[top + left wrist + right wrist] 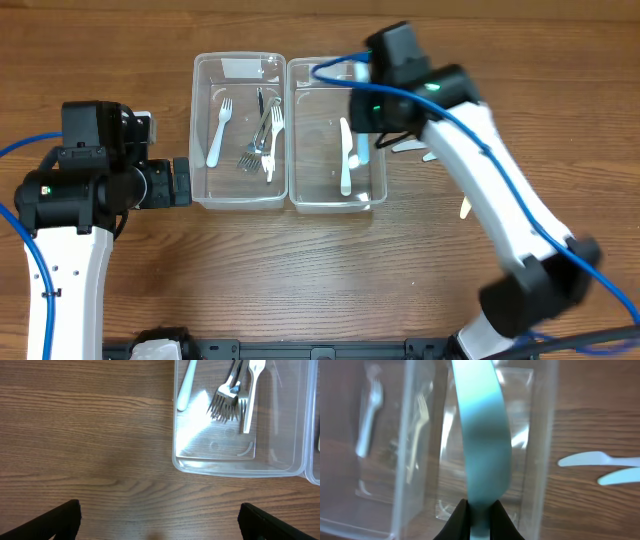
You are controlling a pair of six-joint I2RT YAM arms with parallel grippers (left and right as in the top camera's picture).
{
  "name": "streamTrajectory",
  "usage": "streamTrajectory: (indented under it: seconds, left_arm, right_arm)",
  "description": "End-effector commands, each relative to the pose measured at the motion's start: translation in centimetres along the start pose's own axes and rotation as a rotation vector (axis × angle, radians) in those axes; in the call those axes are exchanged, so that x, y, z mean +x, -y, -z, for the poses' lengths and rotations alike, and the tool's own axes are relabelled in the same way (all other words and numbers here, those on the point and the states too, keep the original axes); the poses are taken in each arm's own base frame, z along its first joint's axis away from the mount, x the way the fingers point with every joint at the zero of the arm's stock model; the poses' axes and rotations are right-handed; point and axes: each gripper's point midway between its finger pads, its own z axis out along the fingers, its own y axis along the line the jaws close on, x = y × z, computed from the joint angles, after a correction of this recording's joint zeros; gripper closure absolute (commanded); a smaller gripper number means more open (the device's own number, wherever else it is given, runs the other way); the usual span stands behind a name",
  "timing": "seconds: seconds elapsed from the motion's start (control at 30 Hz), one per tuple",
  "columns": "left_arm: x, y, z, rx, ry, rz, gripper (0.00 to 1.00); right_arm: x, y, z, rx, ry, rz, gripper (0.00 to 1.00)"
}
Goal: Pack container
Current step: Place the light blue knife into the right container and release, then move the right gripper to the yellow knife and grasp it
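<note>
Right gripper (481, 510) is shown pressed together around the middle of a light-blue knife (485, 435), which is held above the right container (335, 207); a white knife (346, 160) is seen lying inside. Forks (262, 135) are gathered in the left container (240, 203). Left gripper (160, 525) is spread wide, nothing between its fingers, just left of that container. Two more knives (597, 460) are laid on the table (300, 280), right of the containers.

Wooden table (300, 280) — two clear containers (240, 203), loose plastic knives (590, 459).
</note>
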Motion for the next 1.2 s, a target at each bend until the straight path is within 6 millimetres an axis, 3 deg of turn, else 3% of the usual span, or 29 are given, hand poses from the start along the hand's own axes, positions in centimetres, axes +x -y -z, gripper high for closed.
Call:
streamTrajectory:
  seconds: [0.0,0.2,0.3,0.33,0.43,0.53,0.63,0.77,0.83,0.9,0.97,1.03,1.17]
  left_arm:
    - [0.0,0.3,0.0,0.018,0.000,-0.022,0.00]
    - [0.1,0.3,0.0,0.018,-0.001,-0.022,0.00]
    - [0.1,0.3,0.0,0.018,-0.002,-0.022,0.00]
    - [0.1,0.3,0.0,0.018,-0.002,-0.022,0.00]
    - [0.1,0.3,0.0,0.018,-0.002,-0.022,0.00]
    - [0.1,0.3,0.0,0.018,-0.002,-0.022,0.00]
    - [0.1,0.3,0.0,0.018,-0.002,-0.022,0.00]
    - [0.1,0.3,0.0,0.018,-0.002,-0.022,0.00]
    - [0.1,0.3,0.0,0.018,-0.002,-0.022,0.00]
    - [0.1,0.3,0.0,0.018,-0.002,-0.022,0.00]
    - [0.1,0.3,0.0,0.018,-0.002,-0.023,0.00]
    - [0.1,0.3,0.0,0.018,-0.001,-0.022,0.00]
    - [0.1,0.3,0.0,0.018,-0.001,-0.022,0.00]
  right_arm:
    - [1.1,-0.4,-4.3,0.004,-0.089,0.068,0.92]
    - [3.2,-0.1,-9.4,0.005,-0.217,0.093,0.90]
    - [3.5,0.0,-10.1,0.009,-0.237,0.091,0.86]
    - [3.5,0.0,-10.1,0.008,-0.236,0.091,0.80]
    - [3.0,-0.2,-9.6,0.004,-0.220,0.093,0.63]
    - [1.9,0.0,-7.7,0.014,-0.190,0.087,0.60]
    - [-0.9,1.3,-4.0,0.081,-0.095,0.031,0.59]
    - [-6.0,5.4,4.7,0.180,0.132,-0.136,0.59]
    - [-7.2,8.1,8.4,0.188,0.212,-0.212,0.59]
    - [-7.5,11.8,11.1,0.214,0.262,-0.320,0.50]
    - [-6.5,16.7,12.8,0.260,0.261,-0.445,0.46]
    - [-4.9,20.7,13.2,0.266,0.216,-0.550,0.46]
    - [-1.9,26.2,12.3,0.261,0.142,-0.708,0.32]
